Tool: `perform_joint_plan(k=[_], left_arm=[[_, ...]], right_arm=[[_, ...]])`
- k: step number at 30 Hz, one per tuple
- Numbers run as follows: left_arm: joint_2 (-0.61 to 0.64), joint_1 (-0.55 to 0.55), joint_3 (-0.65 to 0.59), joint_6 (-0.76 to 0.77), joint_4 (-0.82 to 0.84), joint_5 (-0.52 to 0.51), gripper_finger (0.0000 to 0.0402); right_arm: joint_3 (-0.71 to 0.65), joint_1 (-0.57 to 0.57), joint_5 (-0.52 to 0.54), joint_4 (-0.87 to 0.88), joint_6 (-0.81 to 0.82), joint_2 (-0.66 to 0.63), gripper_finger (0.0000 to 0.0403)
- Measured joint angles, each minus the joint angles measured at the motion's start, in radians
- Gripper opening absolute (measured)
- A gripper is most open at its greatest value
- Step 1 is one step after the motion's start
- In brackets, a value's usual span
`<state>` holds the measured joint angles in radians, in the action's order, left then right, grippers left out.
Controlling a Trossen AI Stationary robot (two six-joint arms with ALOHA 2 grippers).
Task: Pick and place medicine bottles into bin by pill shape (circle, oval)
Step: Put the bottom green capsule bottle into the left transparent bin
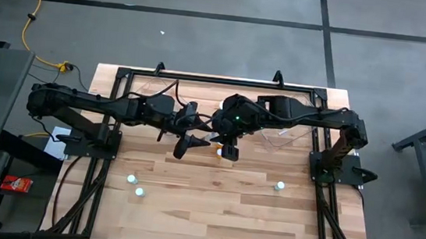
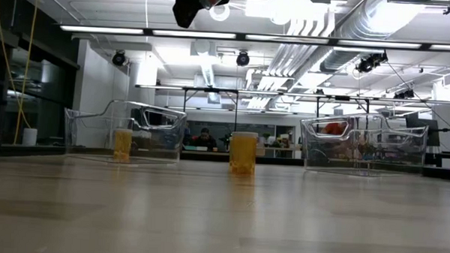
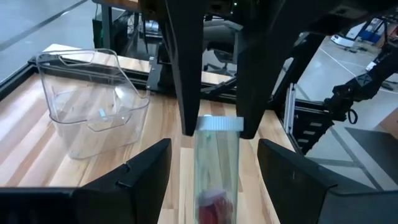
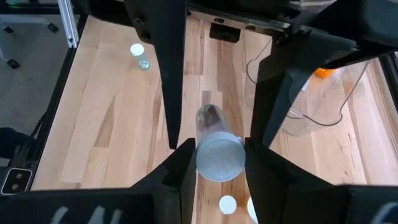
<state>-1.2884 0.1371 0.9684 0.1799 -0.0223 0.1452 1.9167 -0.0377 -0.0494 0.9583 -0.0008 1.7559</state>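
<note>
A clear medicine bottle (image 3: 217,168) with a white cap and red pills inside hangs high above the table's middle, between my two grippers. My right gripper (image 4: 217,149) is shut on it. My left gripper (image 3: 214,143) faces it, open, one finger on each side of the bottle's body with a gap on both sides. An orange bottle (image 1: 218,149) stands on the table below them. Small pale bottles (image 1: 132,179), (image 1: 140,192), (image 1: 279,186) stand nearer the front edge. My right gripper pinches the bottle's white cap (image 3: 219,123) between its two fingers (image 3: 186,93), one on each side of the cap. The fingers slant downward from the table's right. The bottle is lifted clear, its body reaching away from the cap toward my left gripper.
Two clear bins stand at the table's far side, the left bin (image 2: 125,134) with an orange bottle (image 2: 122,144) in it and the right bin (image 2: 363,146) with several things inside. Bare wood lies toward the front edge. A person (image 2: 203,138) sits far behind the table.
</note>
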Motion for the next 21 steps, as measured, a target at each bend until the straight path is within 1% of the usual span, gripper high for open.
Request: perform_joint_plan(k=[11,21], left_arm=[[0.0,0.0,0.0,0.0,0.011,0.004,0.0226],[0.0,0.0,0.0,-0.006,0.048,0.004,0.0173]], right_arm=[[-0.001,0.0,0.0,-0.026,-0.017,0.01,0.0099],[-0.001,0.0,-0.013,-0.024,-0.03,0.01,0.0099]])
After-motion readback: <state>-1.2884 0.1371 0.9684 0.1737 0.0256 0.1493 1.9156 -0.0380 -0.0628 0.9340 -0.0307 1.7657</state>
